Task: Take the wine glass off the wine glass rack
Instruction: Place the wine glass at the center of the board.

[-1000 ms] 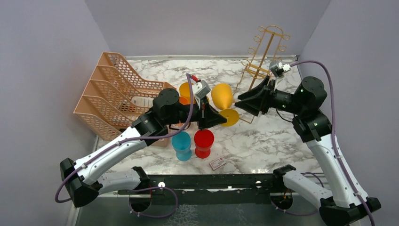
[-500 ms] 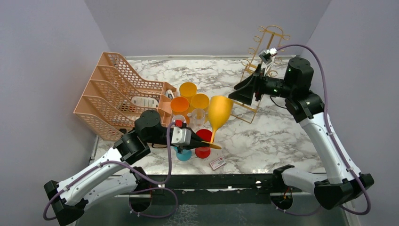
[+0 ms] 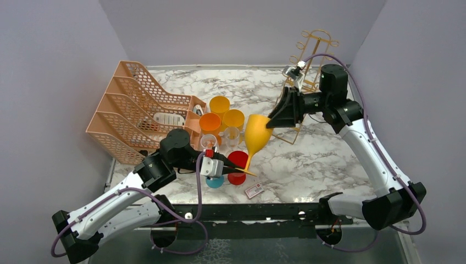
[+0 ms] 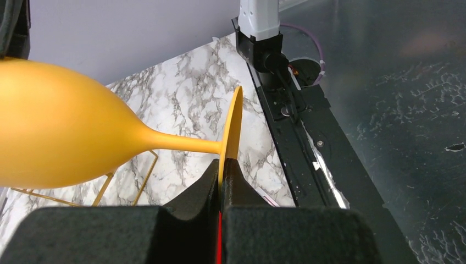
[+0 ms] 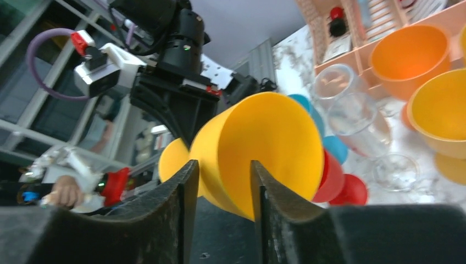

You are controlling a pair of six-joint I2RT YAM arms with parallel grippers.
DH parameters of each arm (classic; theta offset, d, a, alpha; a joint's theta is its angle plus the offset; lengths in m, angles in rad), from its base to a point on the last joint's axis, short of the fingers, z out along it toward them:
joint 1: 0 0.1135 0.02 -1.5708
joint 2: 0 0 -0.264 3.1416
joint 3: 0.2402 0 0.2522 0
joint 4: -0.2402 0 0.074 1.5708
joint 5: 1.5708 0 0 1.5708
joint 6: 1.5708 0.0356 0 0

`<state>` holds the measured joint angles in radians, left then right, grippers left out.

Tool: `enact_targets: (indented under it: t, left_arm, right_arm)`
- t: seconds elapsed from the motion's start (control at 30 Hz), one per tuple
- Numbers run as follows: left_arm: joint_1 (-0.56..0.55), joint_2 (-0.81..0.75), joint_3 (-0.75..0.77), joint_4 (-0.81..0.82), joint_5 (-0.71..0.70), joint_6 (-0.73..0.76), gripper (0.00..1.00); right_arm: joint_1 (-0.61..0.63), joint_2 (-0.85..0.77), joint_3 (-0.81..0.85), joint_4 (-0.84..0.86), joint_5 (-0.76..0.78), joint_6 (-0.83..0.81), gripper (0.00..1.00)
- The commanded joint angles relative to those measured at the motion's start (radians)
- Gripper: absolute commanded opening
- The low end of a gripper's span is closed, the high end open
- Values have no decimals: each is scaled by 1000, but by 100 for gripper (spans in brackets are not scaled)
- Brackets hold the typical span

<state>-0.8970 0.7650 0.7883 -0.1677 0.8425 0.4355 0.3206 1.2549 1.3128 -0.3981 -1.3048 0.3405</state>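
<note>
One step left: wine glass point(image 3: 256, 135), off the wine glass rack point(image 3: 316, 41) behind right claw point(image 5: 222, 165), is clamped by its foot in left claw point(image 4: 221, 163); right claw's hold on rim unclear; upright set-down required.

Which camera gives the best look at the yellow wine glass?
The top external view: the wine glass shows bowl, stem and foot together. The left wrist view crops its bowl; the right wrist view shows mostly the bowl's open mouth.

**A wine glass point(image 3: 257, 135) is hanging between two arms**

The left gripper point(image 3: 239, 170) is pinching the yellow wine glass by its foot, next to a red cup point(image 3: 237, 177). The right gripper point(image 3: 270, 123) is poking at its rim. The gold wine glass rack point(image 3: 309, 58) is standing behind.
</note>
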Motion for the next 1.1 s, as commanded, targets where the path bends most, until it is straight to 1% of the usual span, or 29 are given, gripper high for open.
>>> enact_targets:
  t: [0.0, 0.03, 0.07, 0.17, 0.2, 0.23, 0.27, 0.33, 0.4, 0.43, 0.47, 0.5, 0.57, 0.67, 0.73, 0.87, 0.97, 1.07]
  left_arm:
    - [-4, 5, -3, -3, -7, 39, 0]
    - [-4, 8, -4, -7, -18, 39, 0]
    - [-4, 9, -5, -12, -27, 39, 0]
    - [-4, 8, -10, -16, -50, 29, 0]
    - [-4, 6, -13, -16, -54, 24, 0]
    - [-4, 3, -14, -16, -59, 20, 2]
    - [-5, 0, -16, -16, -63, 15, 7]
    - [-3, -9, -16, -17, -74, 5, 22]
    - [-4, -20, -14, -17, -86, -3, 42]
    - [-5, -27, -14, -15, -95, -7, 50]
    - [-4, -35, -13, -14, -103, -13, 56]
    - [-4, -39, -13, -14, -108, -15, 58]
    - [-4, -50, -14, -14, -128, -24, 67]
    - [-4, -66, -15, -13, -177, -36, 90]
    - [-4, -84, -12, -12, -236, -46, 98]
    - [-3, -121, -16, 9, -397, -91, 99]
    - [-4, -147, -39, 58, -586, -156, 99]
    - [-4, -154, -58, 101, -764, -225, 99]
  right_arm:
    - [1, -9, -25, -20, -168, 10, 37]
    - [1, -15, -35, 5, -188, 25, 32]
    - [1, -24, -49, 31, -189, 42, 24]
    - [2, -57, -71, 68, -156, 58, 6]
    - [1, -65, -73, 71, -145, 58, 2]
    - [1, -73, -75, 71, -130, 58, 1]
    - [2, -80, -76, 70, -117, 55, 1]
    - [2, -97, -75, 66, -83, 53, 1]
    - [2, -114, -69, 57, -61, 46, 1]
    - [2, -123, -62, 45, -40, 40, 1]
    - [1, -137, -49, 16, -9, 22, 1]
    - [1, -142, -41, -1, 10, 10, 1]
    - [2, -147, -6, -72, 68, -40, 1]
    - [2, -151, 44, -166, 141, -106, 1]
    - [2, -161, 67, -207, 207, -140, 1]
    - [1, -194, 102, -259, 331, -197, 1]
    - [2, -234, 102, -243, 413, -226, 1]
    - [1, -263, 108, -237, 541, -262, 1]
